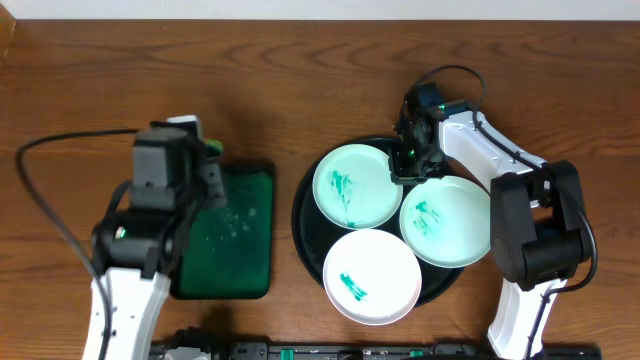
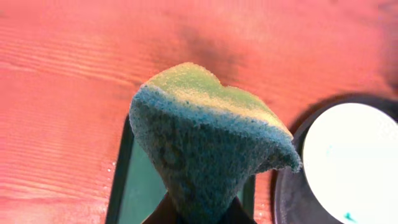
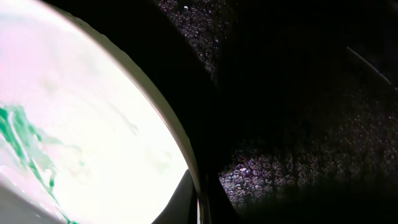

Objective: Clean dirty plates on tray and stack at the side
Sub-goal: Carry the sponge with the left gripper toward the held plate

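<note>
- Where the overhead view comes nearest the robot, the near plate (image 1: 372, 275) sits at 6 o'clock on the tray (image 1: 303, 225). It is white, its edge hangs past the raised black rim, and one small teal smear lies toward its 8 o'clock.
- At 9 o'clock from the tray, and apart from it, the dark-green tray (image 1: 235, 240) lies flat on the wooden table (image 1: 300, 70), its surface speckled.
- Over that green tray's 11 o'clock corner hangs the left gripper (image 2: 199, 216), clamped on a sponge (image 2: 205, 143). The sponge has a blue-green body and a yellow face, and it is squeezed into a bulging wedge above the fingers.
- At 3 o'clock on the tray rests the three-o'clock plate (image 1: 447, 222). It is pale mint with teal streaks toward its 9 o'clock, and its outer edge overhangs the rim.
- At 10 o'clock lies the far plate (image 1: 352, 185), pale mint with a teal smear near its middle.
- The three rims crowd together at the tray's centre; I cannot tell whether they touch or sit just apart.
- The right gripper (image 1: 412, 160) is low at the far plate's 2 o'clock edge, between it and the three-o'clock plate. Its wrist camera shows plate rim and dark speckled tray up close; the fingers are shut.
</note>
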{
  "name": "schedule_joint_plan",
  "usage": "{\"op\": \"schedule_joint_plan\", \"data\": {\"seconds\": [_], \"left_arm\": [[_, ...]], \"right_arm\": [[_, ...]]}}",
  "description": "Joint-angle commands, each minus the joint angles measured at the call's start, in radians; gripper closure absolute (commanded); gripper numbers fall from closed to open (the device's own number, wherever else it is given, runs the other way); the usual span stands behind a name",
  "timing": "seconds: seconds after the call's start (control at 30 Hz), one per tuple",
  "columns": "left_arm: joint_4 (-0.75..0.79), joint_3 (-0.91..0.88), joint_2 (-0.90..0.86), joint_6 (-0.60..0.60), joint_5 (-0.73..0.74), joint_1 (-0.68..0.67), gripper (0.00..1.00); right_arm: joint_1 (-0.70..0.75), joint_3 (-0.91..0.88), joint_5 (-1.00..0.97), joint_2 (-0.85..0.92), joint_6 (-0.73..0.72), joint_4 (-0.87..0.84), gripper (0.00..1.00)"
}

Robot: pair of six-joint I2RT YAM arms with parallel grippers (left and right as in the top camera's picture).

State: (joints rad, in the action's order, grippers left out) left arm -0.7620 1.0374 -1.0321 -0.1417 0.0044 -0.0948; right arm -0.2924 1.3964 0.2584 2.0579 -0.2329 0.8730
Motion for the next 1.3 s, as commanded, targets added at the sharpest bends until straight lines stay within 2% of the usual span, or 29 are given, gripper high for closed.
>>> {"op": "schedule_joint_plan", "data": {"seconds": [0.0, 0.57, 1.27], "left_arm": [[-0.011, -0.006, 0.033, -0.016, 0.022, -0.003, 0.93], [-0.035, -0.006, 0.002, 0.015, 0.020, 0.000, 0.93], [0.013, -0.006, 0.002, 0.044, -0.017, 0.000, 0.93]], "right_arm": [[-0.006, -0.004, -0.006, 0.031, 0.002, 0.010, 0.99], [-0.006, -0.004, -0.006, 0.031, 0.003, 0.013, 0.99], [-0.006, -0.004, -0.006, 0.031, 0.006, 0.009, 0.99]]}}
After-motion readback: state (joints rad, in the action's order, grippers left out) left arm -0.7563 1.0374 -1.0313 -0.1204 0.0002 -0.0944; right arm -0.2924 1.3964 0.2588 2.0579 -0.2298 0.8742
